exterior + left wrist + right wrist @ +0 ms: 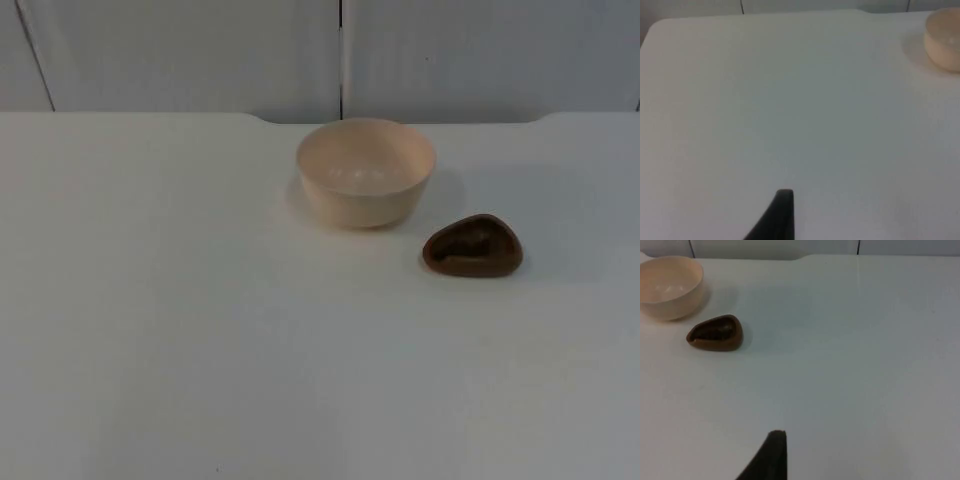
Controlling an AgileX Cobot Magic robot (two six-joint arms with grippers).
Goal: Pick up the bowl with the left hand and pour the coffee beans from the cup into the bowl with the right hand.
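Observation:
A pale peach bowl [366, 172] stands upright at the back middle of the white table. Just to its right and a little nearer lies a small dark brown cup [472, 247], teardrop-shaped, with dark coffee beans inside it. The two stand close but apart. My left gripper [782, 212] waits over bare table well to the left of the bowl [945, 40]. My right gripper [772, 452] waits over bare table to the right of the cup [715, 333] and the bowl [667, 285]. Neither gripper touches anything.
The white table [200, 330] stretches wide around both objects. It ends at the grey partition wall [200, 50] right behind the bowl.

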